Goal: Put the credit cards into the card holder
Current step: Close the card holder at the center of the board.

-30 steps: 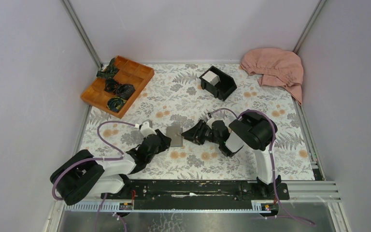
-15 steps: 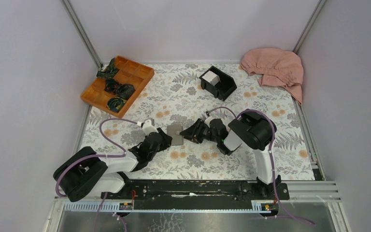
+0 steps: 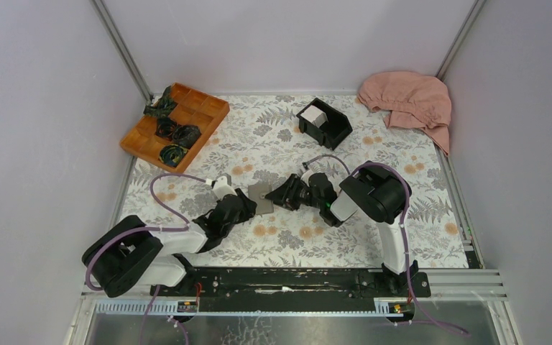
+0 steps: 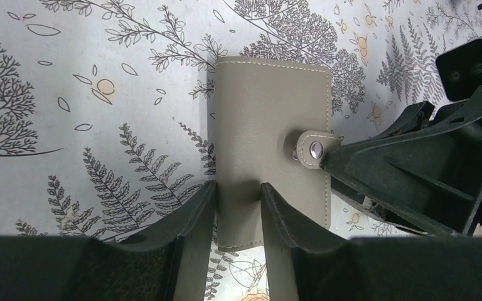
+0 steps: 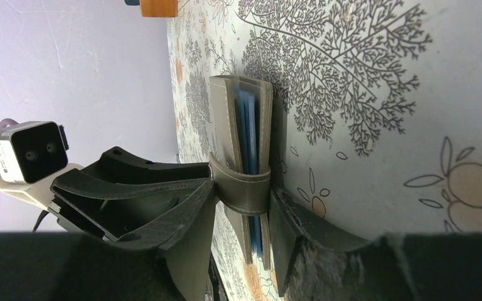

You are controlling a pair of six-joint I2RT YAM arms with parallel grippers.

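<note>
Fingers on both arms were at the holder (image 4: 270, 125). The left fingers (image 4: 191, 219) stood a little parted over its near end, one at the long edge and one over the grey face; they gripped nothing that I could see. The right fingers (image 5: 182, 207) came in from the opposite side and appeared to pinch the holder at its strap (image 5: 245, 194), one finger on the upper cover and one between the lower cover and the counter (image 3: 287, 244). Contact looked firm, though shadow blurred the lower finger.

The holder lay mid-counter between the two arms. It was folded shut, with the snap (image 4: 315, 150) unfastened. Seen edge-on from the right wrist, blue lining showed between the covers. No white card edge could be made out in there.

The cards (image 3: 314, 114) sat as a white stack in the black box (image 3: 336, 131), well apart from the holder, toward the far edge.

Judgement: the task was at an early stage. No card had been loaded, as far as could be seen. Left to do: open the holder, fetch the cards from the box and slide them in.
</note>
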